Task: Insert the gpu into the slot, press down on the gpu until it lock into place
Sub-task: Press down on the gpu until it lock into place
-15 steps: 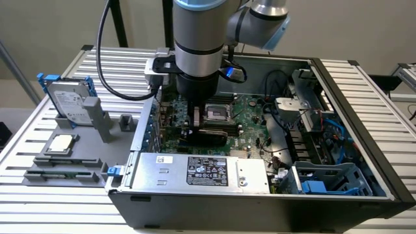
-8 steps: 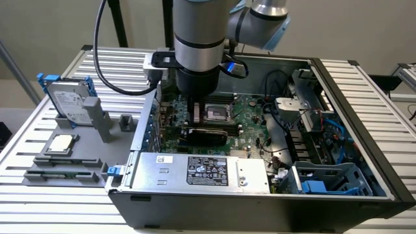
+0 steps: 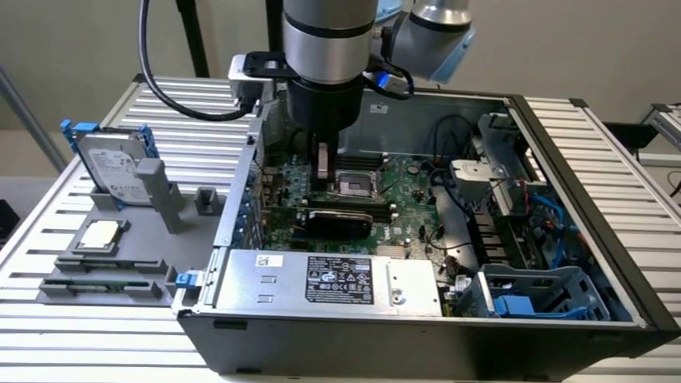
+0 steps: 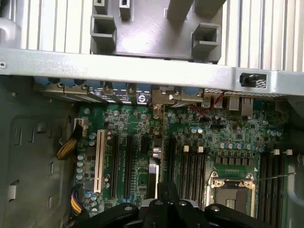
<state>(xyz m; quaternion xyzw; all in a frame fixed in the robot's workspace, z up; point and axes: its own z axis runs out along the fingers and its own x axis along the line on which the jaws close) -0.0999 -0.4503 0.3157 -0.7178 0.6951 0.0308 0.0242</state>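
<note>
The gpu [image 3: 338, 221] is a thin black card standing on edge across the green motherboard inside the open case, its glossy face toward the exterior camera. In the wrist view the gpu [image 4: 161, 142] shows edge-on, running from the rear bracket toward my fingers. My gripper [image 3: 322, 185] is shut with nothing between its fingers and hangs straight over the card's top edge, near the end toward the exterior view's left. I cannot tell whether it touches the card. The wrist view has the gripper [image 4: 168, 197] right above that edge. The slot is hidden beneath the card.
The silver power-supply box [image 3: 330, 279] lies close in front of the card. The CPU socket [image 4: 232, 190] and black memory slots [image 4: 190, 166] sit beside my gripper, and a white slot [image 4: 99, 161] on the other side. Cables and a blue drive cage [image 3: 521, 295] fill the case's right. A hard drive [image 3: 112, 171] stands outside.
</note>
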